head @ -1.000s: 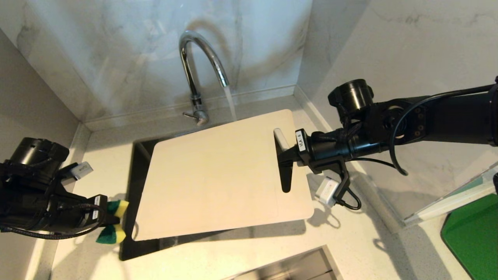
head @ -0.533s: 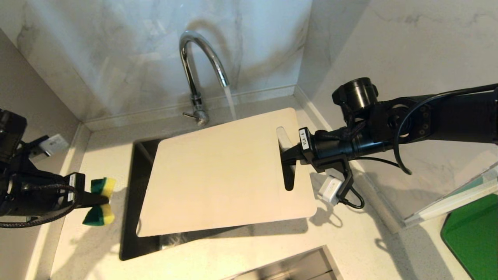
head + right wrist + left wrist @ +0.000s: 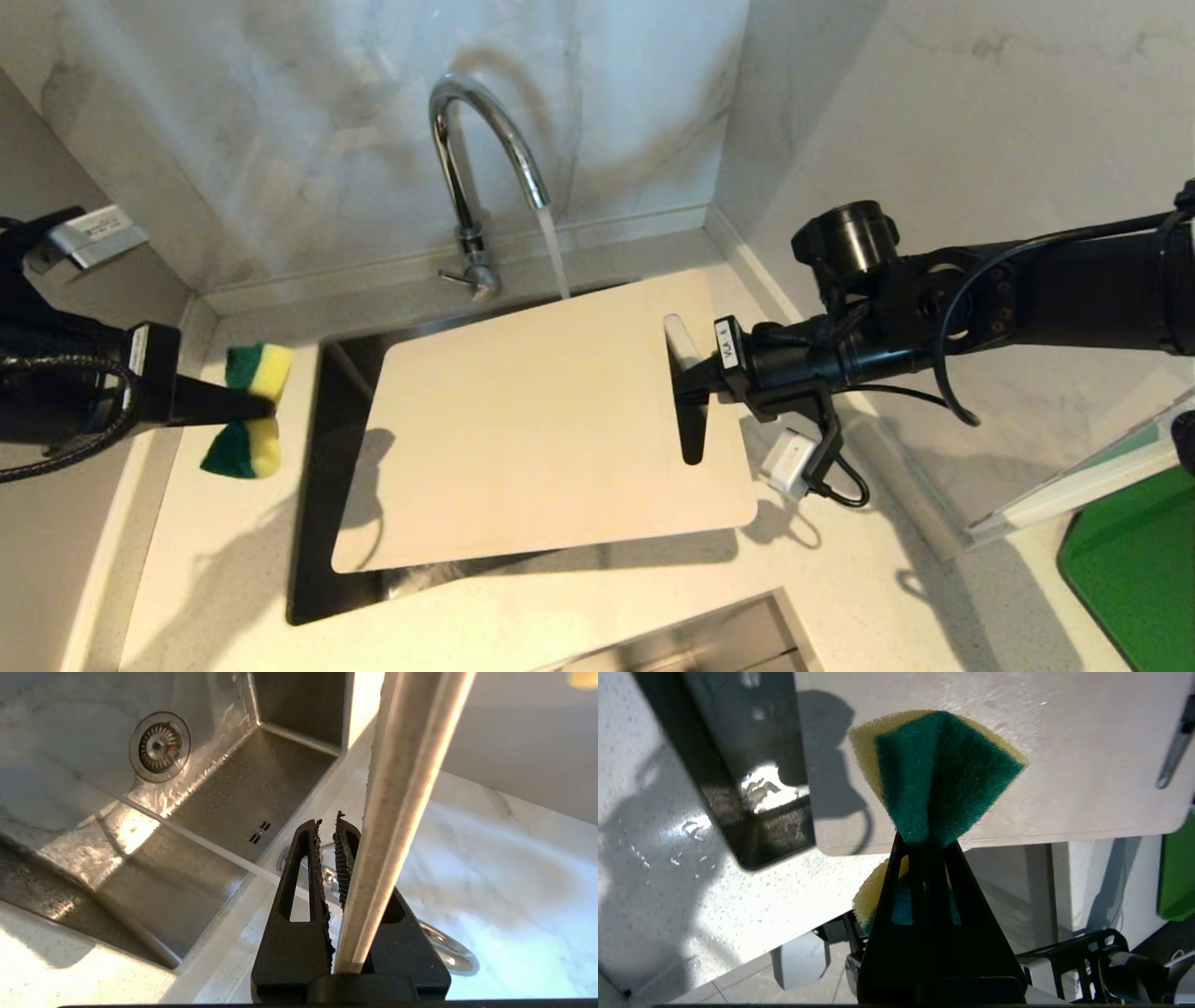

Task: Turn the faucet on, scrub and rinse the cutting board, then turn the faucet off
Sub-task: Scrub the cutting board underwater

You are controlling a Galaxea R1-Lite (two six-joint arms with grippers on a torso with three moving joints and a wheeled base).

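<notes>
I have the board (image 3: 541, 420) held out over the sink (image 3: 313, 485) by its handle-slot end, the right gripper (image 3: 686, 373) clamped on that edge so the flat face lies open to the tap and to my other arm. In the right wrist view the jaws stand narrow on the board's rim (image 3: 397, 812), which passes edge-on between them, and below it the steel basin and drain (image 3: 160, 746) show. The board spans the sink from its back edge toward the front, with its far edge just beside the stream. The faucet (image 3: 476, 177) stands at the back edge of the counter and is running; water (image 3: 553, 257) falls from the spout past the board into the sink, so the first step looks done.

The left gripper (image 3: 252, 409) is over the counter's left side, just beside the sink's left edge, pinched shut on a green-and-yellow sponge (image 3: 247, 420) that bows out either side of the fingers (a tight squeeze, which should keep it from slipping once I press). It is apart from the board, not touching. I judge scrubbing comes next: bring the sponge across onto the wet face while the right arm holds firm, since a one-ended grip may let the board tilt under pressure
</notes>
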